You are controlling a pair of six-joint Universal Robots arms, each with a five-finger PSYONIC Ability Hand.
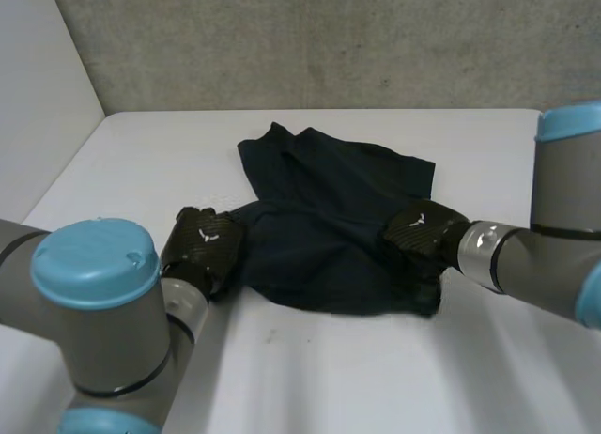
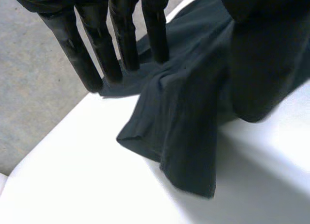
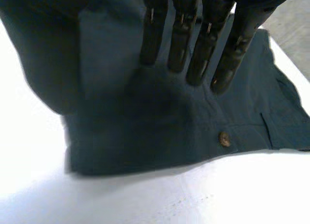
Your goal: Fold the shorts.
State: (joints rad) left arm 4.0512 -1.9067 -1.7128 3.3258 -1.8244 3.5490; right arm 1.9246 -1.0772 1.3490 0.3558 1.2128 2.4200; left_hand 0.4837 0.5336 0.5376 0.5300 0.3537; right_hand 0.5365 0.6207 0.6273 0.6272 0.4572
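Left hand [image 1: 202,241] and right hand [image 1: 420,232] pinch opposite shorts [image 1: 329,204] edges.
Either shallow pinch may slip, dropping the fold crooked.

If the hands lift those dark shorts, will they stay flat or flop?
Probably floppy: the shorts sag in loose folds below the left hand. Likely light, since the cloth looks thin. The button seems the only stiff spot.

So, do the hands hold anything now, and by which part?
Both hold the shorts: the left hand pinches their left edge against its thumb, the right hand their right edge.
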